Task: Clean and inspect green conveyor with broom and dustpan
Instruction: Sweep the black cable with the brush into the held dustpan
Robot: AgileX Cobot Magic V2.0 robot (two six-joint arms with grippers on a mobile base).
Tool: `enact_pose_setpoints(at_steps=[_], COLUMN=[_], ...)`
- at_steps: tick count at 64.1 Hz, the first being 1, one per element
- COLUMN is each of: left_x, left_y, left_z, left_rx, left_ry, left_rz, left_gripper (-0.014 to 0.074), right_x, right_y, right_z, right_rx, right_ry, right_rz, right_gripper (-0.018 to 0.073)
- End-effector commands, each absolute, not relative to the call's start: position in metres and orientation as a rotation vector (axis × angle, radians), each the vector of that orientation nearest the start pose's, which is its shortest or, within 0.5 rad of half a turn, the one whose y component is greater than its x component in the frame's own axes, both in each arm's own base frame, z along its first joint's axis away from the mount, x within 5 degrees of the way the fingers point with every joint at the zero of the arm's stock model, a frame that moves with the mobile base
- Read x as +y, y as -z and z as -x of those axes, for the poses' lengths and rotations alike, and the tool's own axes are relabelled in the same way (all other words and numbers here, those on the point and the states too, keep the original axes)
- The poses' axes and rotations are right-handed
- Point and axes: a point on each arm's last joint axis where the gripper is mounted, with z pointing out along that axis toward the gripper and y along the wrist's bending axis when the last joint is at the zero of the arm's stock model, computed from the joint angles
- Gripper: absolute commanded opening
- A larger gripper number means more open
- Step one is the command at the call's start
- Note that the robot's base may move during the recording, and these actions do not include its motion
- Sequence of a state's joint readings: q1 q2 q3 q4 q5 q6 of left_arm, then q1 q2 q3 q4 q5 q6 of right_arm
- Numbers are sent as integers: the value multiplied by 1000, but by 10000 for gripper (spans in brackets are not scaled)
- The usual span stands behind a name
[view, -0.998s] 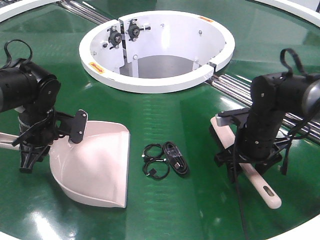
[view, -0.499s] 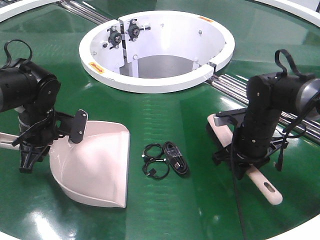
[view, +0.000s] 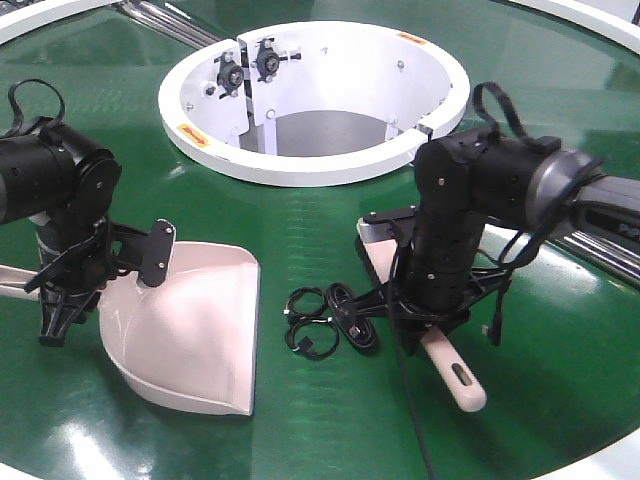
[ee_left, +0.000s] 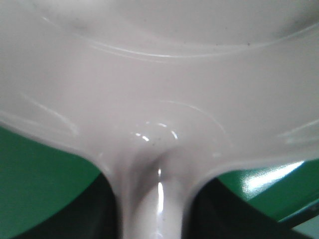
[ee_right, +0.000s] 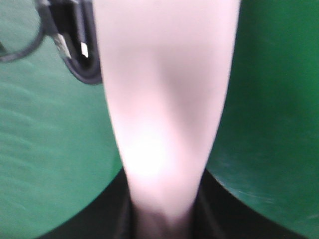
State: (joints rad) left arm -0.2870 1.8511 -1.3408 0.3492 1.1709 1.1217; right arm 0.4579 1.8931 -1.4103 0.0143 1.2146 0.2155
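The left hand (view: 60,298) is clamped on the slim handle of the pale pink dustpan (view: 190,330), which sits low on the left side of the green conveyor tabletop (view: 300,232) with its wide flat lip turned toward the middle. In the left wrist view, the dustpan (ee_left: 159,74) fills the picture and its handle runs back between the dark fingers.

The right hand (view: 428,322) is closed around the shaft of the pale pink broom (view: 455,375). The broom slants across the tabletop right of centre, with its slotted handle end pointing toward the near edge. The right wrist view shows the broom (ee_right: 164,99) gripped on both sides.

A coiled black cable (view: 330,320) lies on the tabletop between dustpan and broom, just beside the broom's shaft. Behind them stand the white ring hub (view: 300,166) and silver roller strips (view: 165,20).
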Motion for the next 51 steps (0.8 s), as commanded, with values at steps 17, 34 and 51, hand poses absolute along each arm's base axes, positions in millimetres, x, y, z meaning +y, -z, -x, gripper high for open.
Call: enact_pose_setpoints(at_steps=[17, 34, 51], left_x=[-72, -72, -72], left_y=[-241, -241, -241], left_z=[-344, -344, -344], left_rx=[2293, 2293, 2293], left_ry=[-536, -536, -536], left_rz=[-2230, -2230, -2230], left_gripper=[-7, -7, -7], right_x=[157, 155, 175], right_y=[-225, -211, -210], right_z=[-320, -309, -299], right_rx=[3202, 3266, 3276], right_ry=[45, 71, 23], right_rz=[217, 179, 258], right_gripper=[-4, -4, -4])
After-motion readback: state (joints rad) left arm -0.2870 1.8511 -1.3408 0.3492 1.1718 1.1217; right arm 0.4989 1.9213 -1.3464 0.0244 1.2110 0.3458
